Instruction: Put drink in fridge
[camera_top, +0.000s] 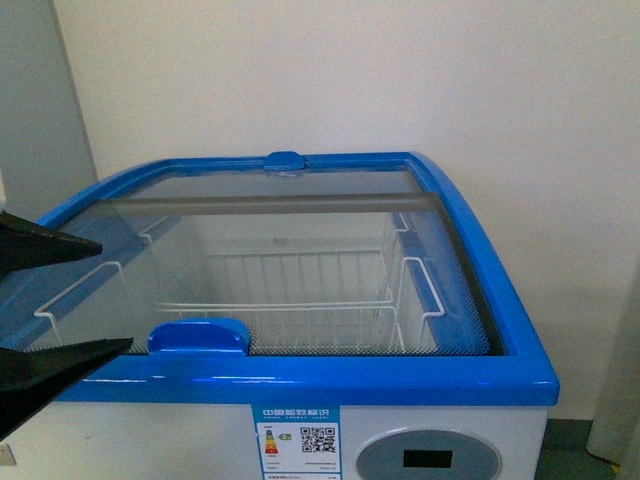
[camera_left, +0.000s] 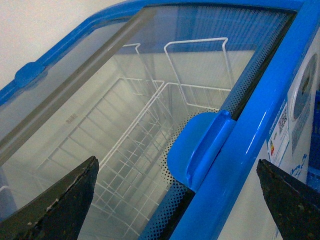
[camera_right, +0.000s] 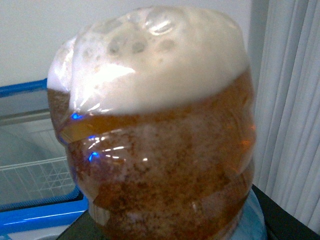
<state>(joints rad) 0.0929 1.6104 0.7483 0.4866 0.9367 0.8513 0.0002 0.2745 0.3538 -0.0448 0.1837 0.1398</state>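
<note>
The fridge (camera_top: 420, 378) is sitting with its sliding lid (camera_top: 300, 265) closed, so nothing is stowed yet. The left gripper (camera_top: 115, 295), jaws released, is hovering at nine o'clock by the blue handle (camera_top: 198, 336). The right gripper's jaws, largely hidden, appear to be grasping the foamy drink (camera_right: 160, 150) outside the fridge.

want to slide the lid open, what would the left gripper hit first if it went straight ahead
Most likely the blue handle, which sits straight ahead between the open fingers of the left gripper in its wrist view. Depth is unclear; it could touch the glass beside it first.
</note>
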